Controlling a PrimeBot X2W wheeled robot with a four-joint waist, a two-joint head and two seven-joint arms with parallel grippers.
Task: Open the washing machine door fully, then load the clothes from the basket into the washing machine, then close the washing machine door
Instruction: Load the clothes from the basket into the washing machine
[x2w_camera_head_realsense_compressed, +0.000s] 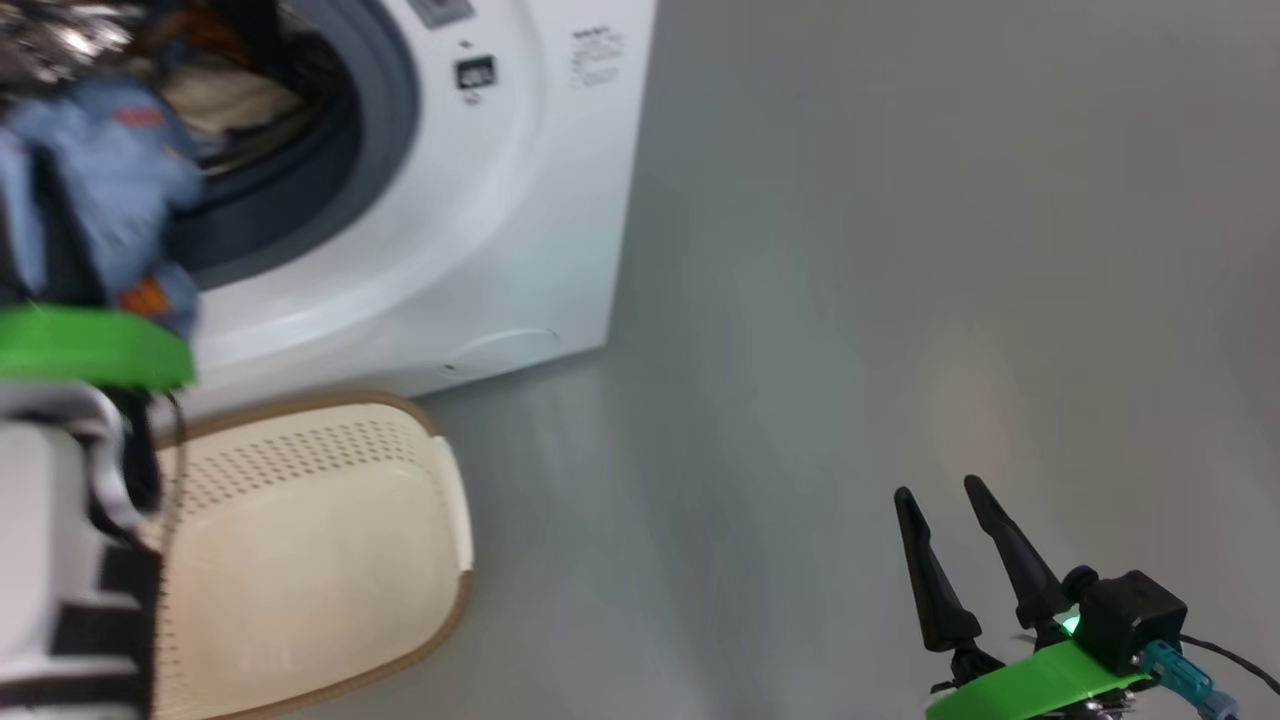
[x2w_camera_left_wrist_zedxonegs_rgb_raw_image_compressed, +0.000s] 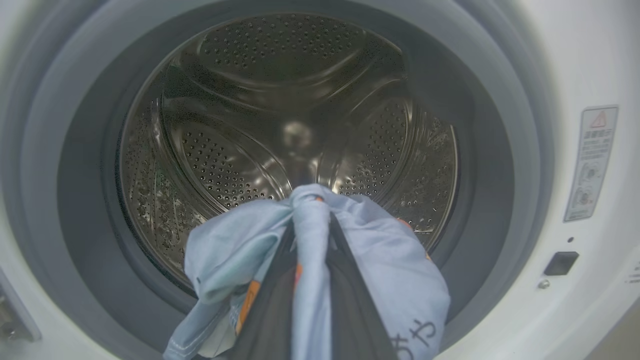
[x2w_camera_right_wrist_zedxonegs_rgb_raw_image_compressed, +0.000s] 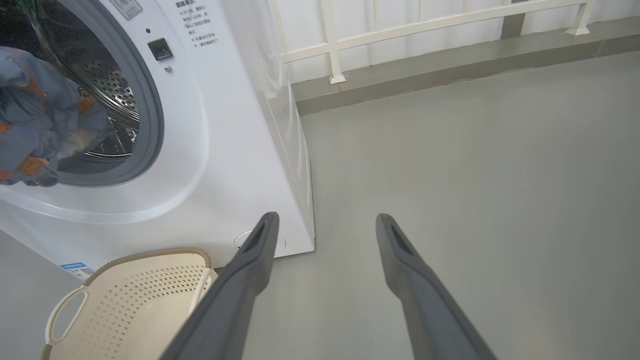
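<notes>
Firmly pinched clothes (x2w_camera_left_wrist_zedxonegs_rgb_raw_image_compressed: 385, 255), left hand (x2w_camera_left_wrist_zedxonegs_rgb_raw_image_compressed: 311, 223), before drum (x2w_camera_left_wrist_zedxonegs_rgb_raw_image_compressed: 235, 165)

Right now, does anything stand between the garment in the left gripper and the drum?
Nothing visible does. The left gripper, shut on the light blue garment, faces the open drum directly.

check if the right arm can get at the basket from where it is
Probably yes: the right arm's fingers stand open and empty, and only bare floor lies between them and the basket.
</notes>
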